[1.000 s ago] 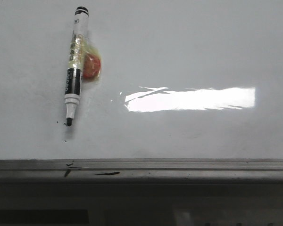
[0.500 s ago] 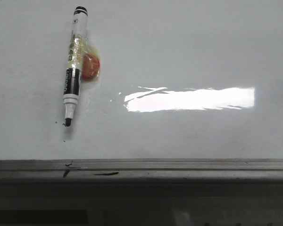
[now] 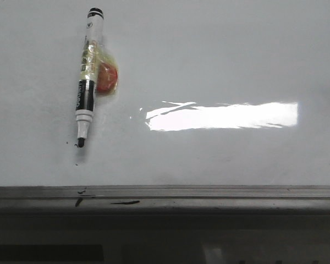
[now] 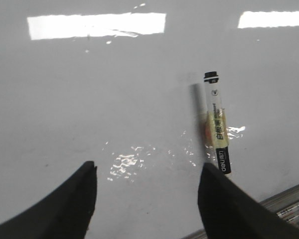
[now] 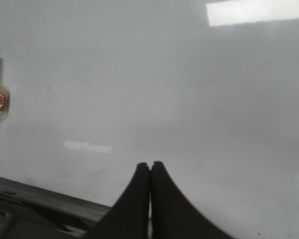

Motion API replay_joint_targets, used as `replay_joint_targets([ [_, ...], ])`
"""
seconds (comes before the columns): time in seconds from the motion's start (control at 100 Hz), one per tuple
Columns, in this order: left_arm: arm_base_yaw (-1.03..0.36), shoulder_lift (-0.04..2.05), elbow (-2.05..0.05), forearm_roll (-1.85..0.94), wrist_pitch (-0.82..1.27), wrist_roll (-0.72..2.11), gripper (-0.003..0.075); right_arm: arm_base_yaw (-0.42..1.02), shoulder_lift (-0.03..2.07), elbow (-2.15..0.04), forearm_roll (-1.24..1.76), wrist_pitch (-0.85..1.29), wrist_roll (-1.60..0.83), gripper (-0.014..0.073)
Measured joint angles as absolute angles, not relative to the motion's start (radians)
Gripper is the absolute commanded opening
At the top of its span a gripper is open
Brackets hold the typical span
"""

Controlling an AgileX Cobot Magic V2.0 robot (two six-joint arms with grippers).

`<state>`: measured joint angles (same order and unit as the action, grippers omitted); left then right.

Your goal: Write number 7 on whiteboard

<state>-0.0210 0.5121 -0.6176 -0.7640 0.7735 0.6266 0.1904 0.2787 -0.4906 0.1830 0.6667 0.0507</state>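
On whiteboard (image 3: 220, 60): "deli" marker (image 3: 86, 77) lying loose; left gripper (image 4: 147, 181) spread wide, right gripper (image 5: 150, 167) pinched closed, empty.

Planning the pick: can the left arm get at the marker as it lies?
Probably yes. The left tool hangs open above the whiteboard, and the marker lies flat ahead of it, off to one side, with nothing between. Only a red lump taped to its barrel might foul the grip.

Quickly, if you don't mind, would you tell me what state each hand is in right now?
Left hand: open, holding nothing, above the whiteboard near the marker.
Right hand: closed, holding nothing.
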Motion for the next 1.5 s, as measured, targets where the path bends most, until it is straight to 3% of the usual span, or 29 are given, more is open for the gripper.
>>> replay_joint_targets([
  [0.08,-0.068,0.587,-0.647,-0.761,0.764,0.666,0.0421,0.190,0.279,-0.493,0.194,0.672,0.051,-0.0046],
  [0.19,-0.157,0.674,-0.653,-0.711,0.746,0.689,0.0417,0.190,0.279,-0.493,0.197,0.674,0.051,0.0045],
  [0.35,-0.320,0.789,-0.665,-0.501,0.743,0.689,0.0336,0.190,0.279,-0.494,0.199,0.676,0.051,0.0167],
  [0.5,-0.460,0.847,-0.688,-0.428,0.652,0.498,0.0335,0.190,0.279,-0.494,0.199,0.676,0.051,0.0177],
  [0.74,-0.617,0.941,-0.689,-0.651,0.463,0.404,0.0337,0.190,0.279,-0.494,0.203,0.676,0.051,0.0178],
  [0.85,-0.647,1.010,-0.689,-0.706,0.411,0.396,0.0337,0.190,0.279,-0.494,0.210,0.672,0.051,0.0206],
  [1.04,-0.655,1.114,-0.689,-0.745,0.339,0.396,0.0337,0.190,0.279,-0.494,0.215,0.666,0.051,0.0390],
  [1.35,-0.664,1.218,-0.706,-0.777,0.338,0.394,0.0331,0.190,0.279,-0.494,0.219,0.666,0.051,0.0385],
  [1.45,-0.670,1.241,-0.712,-0.792,0.349,0.392,0.0262,0.190,0.279,-0.494,0.221,0.666,0.051,0.0385],
  [1.5,-0.670,1.255,-0.717,-0.797,0.353,0.392,0.0162,0.190,0.279,-0.494,0.221,0.663,0.051,0.0385],
])
